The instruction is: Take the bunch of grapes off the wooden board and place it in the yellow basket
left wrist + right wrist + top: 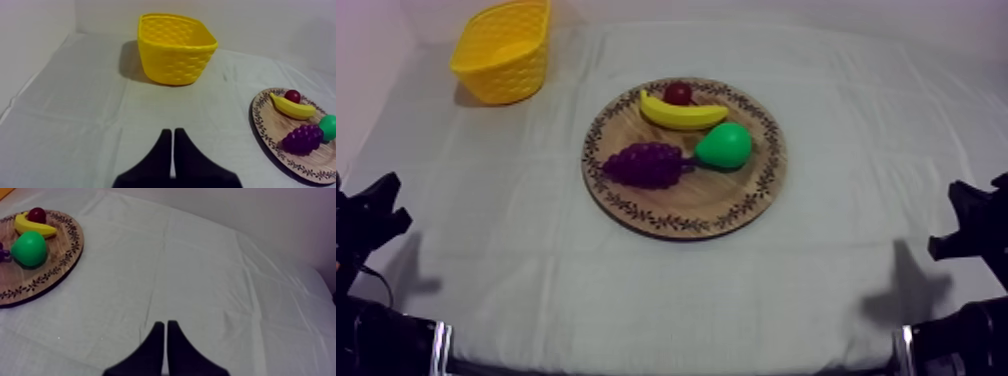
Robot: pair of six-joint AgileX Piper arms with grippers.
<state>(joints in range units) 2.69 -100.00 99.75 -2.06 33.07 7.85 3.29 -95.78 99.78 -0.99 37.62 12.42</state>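
Observation:
A purple bunch of grapes (648, 164) lies on the round wooden board (681, 210) in the middle of the table, left of a green pear (725, 146). The grapes (302, 138) also show on the board (265, 131) in the left wrist view. The yellow basket (504, 50) stands at the far left corner, upright with nothing visible inside (175, 46). My left gripper (371, 210) hovers above the table at the left edge, far from the board; its fingers (173, 142) lie together as a narrow wedge. My right gripper (966, 225) hovers above the table at the right edge, its fingers (165, 333) likewise together.
A yellow banana (679, 114) and a small red fruit (678, 93) lie on the far part of the board. The pear (29, 248), banana (34, 227) and small red fruit (36, 214) show beside the board's rim (60, 268). Grey-white cloth (536, 250) covers the table.

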